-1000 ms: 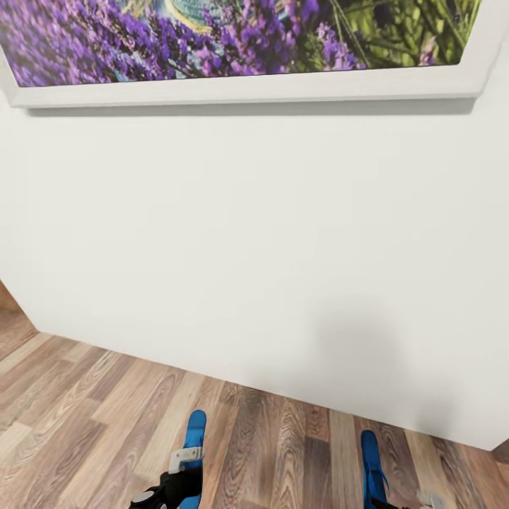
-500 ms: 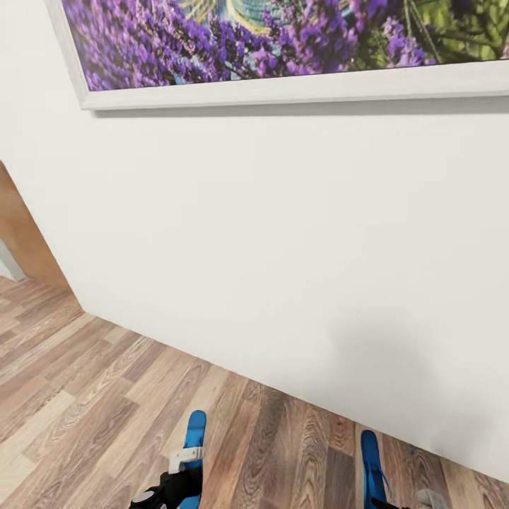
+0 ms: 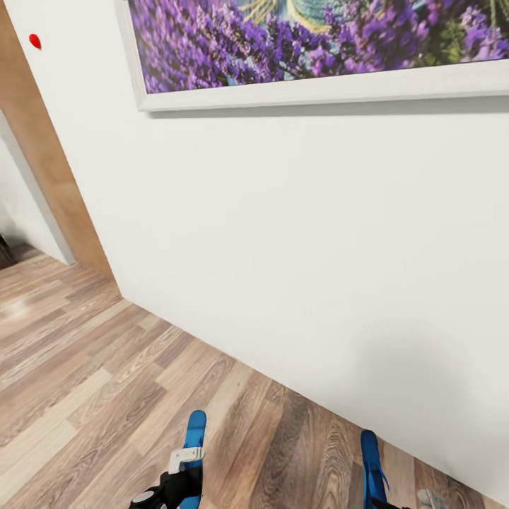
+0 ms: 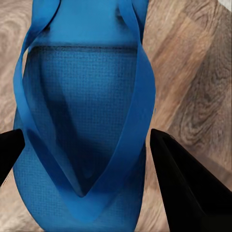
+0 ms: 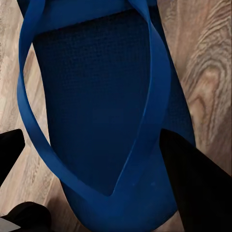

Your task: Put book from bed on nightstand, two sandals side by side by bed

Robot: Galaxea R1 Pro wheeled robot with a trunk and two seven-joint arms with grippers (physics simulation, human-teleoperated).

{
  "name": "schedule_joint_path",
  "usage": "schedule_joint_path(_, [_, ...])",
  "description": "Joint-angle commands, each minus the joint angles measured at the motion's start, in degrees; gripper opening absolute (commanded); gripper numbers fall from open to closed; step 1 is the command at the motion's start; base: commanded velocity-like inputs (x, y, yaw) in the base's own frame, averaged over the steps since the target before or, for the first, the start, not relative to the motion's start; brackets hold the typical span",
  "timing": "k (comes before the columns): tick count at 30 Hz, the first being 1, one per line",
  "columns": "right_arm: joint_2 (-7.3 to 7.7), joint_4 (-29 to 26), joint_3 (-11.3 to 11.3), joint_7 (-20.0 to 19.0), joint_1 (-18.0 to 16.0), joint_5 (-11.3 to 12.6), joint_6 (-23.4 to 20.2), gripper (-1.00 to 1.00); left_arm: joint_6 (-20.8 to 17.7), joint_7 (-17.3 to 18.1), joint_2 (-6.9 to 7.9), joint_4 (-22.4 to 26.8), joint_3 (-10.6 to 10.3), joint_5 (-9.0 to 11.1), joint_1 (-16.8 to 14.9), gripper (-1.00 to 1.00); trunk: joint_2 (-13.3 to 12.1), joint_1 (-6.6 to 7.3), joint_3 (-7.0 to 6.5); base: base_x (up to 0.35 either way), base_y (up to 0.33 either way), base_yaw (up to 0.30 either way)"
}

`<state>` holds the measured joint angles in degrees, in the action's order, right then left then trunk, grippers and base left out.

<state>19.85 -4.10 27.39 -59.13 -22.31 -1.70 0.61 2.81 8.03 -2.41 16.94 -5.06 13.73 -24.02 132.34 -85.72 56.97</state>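
Right now the head view is taking in a white wall (image 3: 297, 233) close ahead, with a framed picture of purple flowers (image 3: 318, 42) hanging on it and a wood floor (image 3: 85, 396) running along its base. At the bottom edge the left gripper (image 3: 177, 484) is carrying one blue sandal (image 3: 194, 438), and the right gripper (image 3: 396, 503) is barely peeking in beside the other blue sandal (image 3: 370, 466).

The wrist views are giving what the head view is not: in the left wrist view the sandal (image 4: 82, 121) is sitting between two dark fingers (image 4: 186, 188) that are closing on its sides, straps facing the camera. In the right wrist view the second sandal (image 5: 101, 106) is likewise clamped between that gripper's fingers (image 5: 198, 183).

Off to the left the wall is ending at a wooden doorframe (image 3: 49, 162), and the floor is opening out past it; to the right the wall is running close alongside.
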Motion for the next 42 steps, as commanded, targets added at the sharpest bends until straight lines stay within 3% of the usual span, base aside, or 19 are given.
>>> schedule_joint_path(1, [0.02,-0.01,0.30,-0.20,-0.01,-0.14,0.07,-1.00,0.26,-0.03,0.03,-0.10,-0.48,0.59,-0.06,-1.00,0.02,0.01,0.05,0.000,0.000,0.293])
schedule_joint_path(26, [-0.14,0.00,0.24,-0.24,-0.01,-0.23,0.03,-1.00,0.20,-0.03,0.01,-0.12,-0.48,0.59,-0.06,-1.00,0.02,0.01,0.05,0.000,0.000,0.293])
schedule_joint_path(37, [-3.77,-0.27,0.11,3.55,-0.01,-0.48,-0.03,-1.00,0.18,0.05,0.03,-0.07,-0.48,0.59,-0.06,-1.00,0.02,0.01,0.05,0.000,0.000,0.293])
schedule_joint_path(40, [-4.57,-0.29,-0.03,6.48,-0.01,-0.49,-0.06,-1.00,0.18,0.06,0.03,-0.07,-0.48,0.59,-0.06,-1.00,0.02,0.01,0.05,0.000,0.000,0.293])
schedule_joint_path(42, [-5.95,-0.35,-0.17,8.30,-0.01,-0.49,-0.08,-1.00,0.18,0.06,0.03,-0.08,-0.48,0.59,-0.06,-1.00,0.02,0.01,0.05,0.000,0.000,0.293])
